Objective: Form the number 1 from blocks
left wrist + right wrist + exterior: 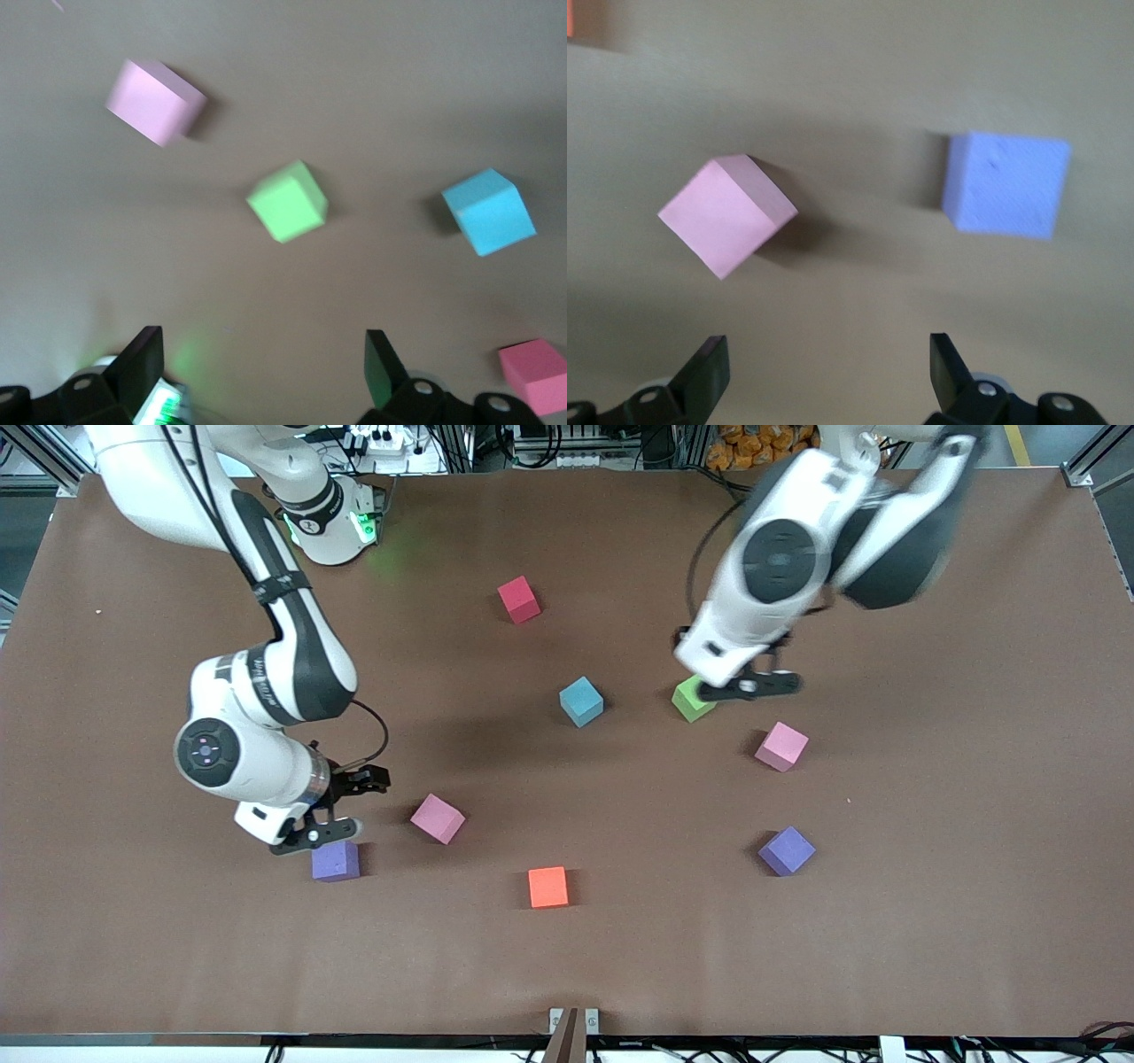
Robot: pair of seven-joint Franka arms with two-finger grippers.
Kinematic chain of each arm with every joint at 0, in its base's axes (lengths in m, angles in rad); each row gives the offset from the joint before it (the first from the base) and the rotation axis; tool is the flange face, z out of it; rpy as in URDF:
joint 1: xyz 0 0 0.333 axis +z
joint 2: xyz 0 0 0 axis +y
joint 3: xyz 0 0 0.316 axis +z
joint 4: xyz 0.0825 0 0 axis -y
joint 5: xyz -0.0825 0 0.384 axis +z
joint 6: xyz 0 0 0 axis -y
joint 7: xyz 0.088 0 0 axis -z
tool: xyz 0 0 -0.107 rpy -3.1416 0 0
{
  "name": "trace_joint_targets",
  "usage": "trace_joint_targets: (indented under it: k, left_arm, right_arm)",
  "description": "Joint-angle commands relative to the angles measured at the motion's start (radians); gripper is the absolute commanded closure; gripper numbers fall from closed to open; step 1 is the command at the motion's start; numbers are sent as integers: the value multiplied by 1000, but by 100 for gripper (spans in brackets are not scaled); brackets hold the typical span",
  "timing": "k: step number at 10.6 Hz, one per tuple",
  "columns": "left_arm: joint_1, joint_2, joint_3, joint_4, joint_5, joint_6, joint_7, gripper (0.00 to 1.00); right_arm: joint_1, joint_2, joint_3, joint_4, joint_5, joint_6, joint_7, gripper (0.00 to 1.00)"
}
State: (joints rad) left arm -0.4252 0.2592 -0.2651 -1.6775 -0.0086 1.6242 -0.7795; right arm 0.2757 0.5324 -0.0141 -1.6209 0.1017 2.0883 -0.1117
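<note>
Several blocks lie scattered on the brown table: red [518,599], light blue [581,701], green [692,699], two pink [781,746] [438,818], two purple [787,850] [336,861] and orange [548,887]. My left gripper [742,678] hangs open well above the table beside the green block [287,202]; its wrist view also shows a pink block [155,100], the light blue one [489,212] and the red one [533,375]. My right gripper [347,806] is open and empty above the purple block [1005,184] and the other pink block [726,215].
The blocks all stand apart from each other. A small bracket [573,1020] sits at the table edge nearest the front camera. The right arm's base [332,522] stands at the table's back edge.
</note>
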Motion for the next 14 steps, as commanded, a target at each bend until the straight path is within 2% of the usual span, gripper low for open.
trace_joint_targets:
  k: [1, 3, 4, 6, 8, 10, 11, 14]
  left_arm:
    - [-114, 25, 6, -97, -25, 115, -191, 0]
    - [-199, 40, -29, -175, -39, 294, -382, 0]
    - [-211, 89, -31, -156, -69, 327, -436, 0]
    - [-288, 197, -31, -65, -131, 341, -545, 0]
    - [-387, 305, -28, -13, -123, 434, -683, 0]
    - [-435, 437, -23, 140, -116, 436, -795, 0]
    - [-457, 472, -20, 180, -105, 437, -829, 0]
    - [-494, 483, -16, 193, -100, 492, -856, 0]
  right_arm:
    - [34, 31, -4, 4, -2, 56, -151, 0]
    - [40, 47, -4, 6, 7, 122, -276, 0]
    - [45, 52, -4, 6, 9, 130, -276, 0]
    - [45, 51, -4, 6, 9, 130, -279, 0]
    - [45, 52, -4, 4, 9, 130, -284, 0]
    - [45, 52, -4, 4, 9, 131, -283, 0]
    - [45, 52, -4, 4, 9, 131, -284, 0]
    - [45, 52, -4, 3, 9, 133, -284, 0]
